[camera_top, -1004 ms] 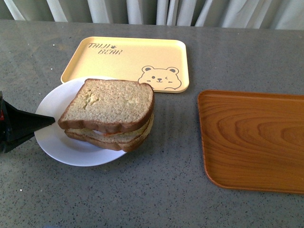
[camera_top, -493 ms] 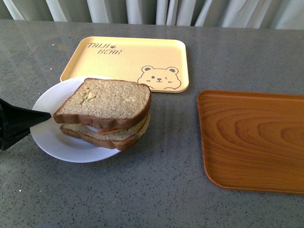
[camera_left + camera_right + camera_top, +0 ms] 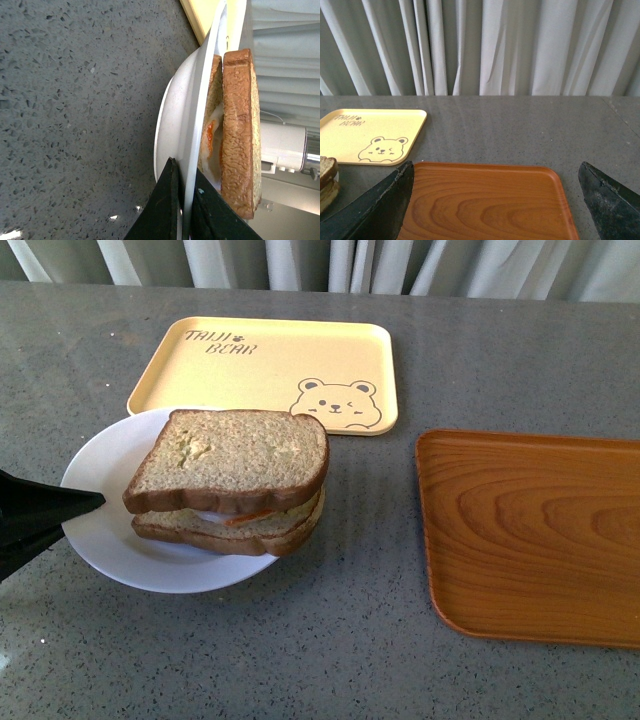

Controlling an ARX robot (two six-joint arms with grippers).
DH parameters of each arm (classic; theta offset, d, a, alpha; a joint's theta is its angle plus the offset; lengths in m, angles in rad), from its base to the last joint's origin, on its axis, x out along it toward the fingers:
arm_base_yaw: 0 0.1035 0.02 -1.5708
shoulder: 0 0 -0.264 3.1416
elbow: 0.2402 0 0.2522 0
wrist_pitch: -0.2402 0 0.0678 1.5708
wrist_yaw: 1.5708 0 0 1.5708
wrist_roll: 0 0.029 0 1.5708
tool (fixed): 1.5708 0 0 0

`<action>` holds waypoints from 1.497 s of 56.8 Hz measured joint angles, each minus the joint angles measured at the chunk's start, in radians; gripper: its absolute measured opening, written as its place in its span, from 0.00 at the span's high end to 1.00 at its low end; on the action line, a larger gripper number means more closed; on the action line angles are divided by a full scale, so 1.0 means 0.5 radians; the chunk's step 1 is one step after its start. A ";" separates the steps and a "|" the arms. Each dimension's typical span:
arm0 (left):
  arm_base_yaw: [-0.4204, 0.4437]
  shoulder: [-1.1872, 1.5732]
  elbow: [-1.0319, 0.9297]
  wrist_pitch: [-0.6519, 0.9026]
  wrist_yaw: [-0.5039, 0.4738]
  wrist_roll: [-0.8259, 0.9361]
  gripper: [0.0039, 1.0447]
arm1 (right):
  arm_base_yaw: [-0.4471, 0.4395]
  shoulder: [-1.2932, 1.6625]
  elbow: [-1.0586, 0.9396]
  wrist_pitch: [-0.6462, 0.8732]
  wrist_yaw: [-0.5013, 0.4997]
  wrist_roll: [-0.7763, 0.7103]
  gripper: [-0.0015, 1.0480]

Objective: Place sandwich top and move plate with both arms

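Observation:
The sandwich top (image 3: pixel 235 458), a brown speckled bread slice, lies on the filling and a lower slice on the round white plate (image 3: pixel 110 540). My left gripper (image 3: pixel 85 504) comes in from the left edge and is shut on the plate's left rim. In the left wrist view its black fingers (image 3: pixel 162 205) pinch the plate (image 3: pixel 172 120) edge, with the sandwich top (image 3: pixel 240 135) beyond. My right gripper (image 3: pixel 497 200) is open, its fingers spread wide over the wooden tray, holding nothing. It does not show in the front view.
A yellow bear tray (image 3: pixel 275 370) lies just behind the plate, its front edge under the plate's rim. A brown wooden tray (image 3: pixel 535 535) sits to the right, also seen as the wooden tray (image 3: pixel 485 205). Curtains hang behind the grey table.
The plate with the sandwich has shifted slightly toward the front camera and turned a little in the left gripper's hold. The sandwich top now sits more squarely over the lower slice.

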State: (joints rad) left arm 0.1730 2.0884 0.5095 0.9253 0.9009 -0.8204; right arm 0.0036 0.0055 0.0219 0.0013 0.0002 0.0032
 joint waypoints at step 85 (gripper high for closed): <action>-0.253 0.367 1.293 -0.868 -0.002 0.024 0.98 | 0.000 -0.001 0.000 0.000 -0.001 0.000 0.09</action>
State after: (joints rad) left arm 0.0467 2.2719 1.1561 0.4911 0.8997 -0.8085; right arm 0.0036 0.0051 0.0219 0.0013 -0.0002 0.0032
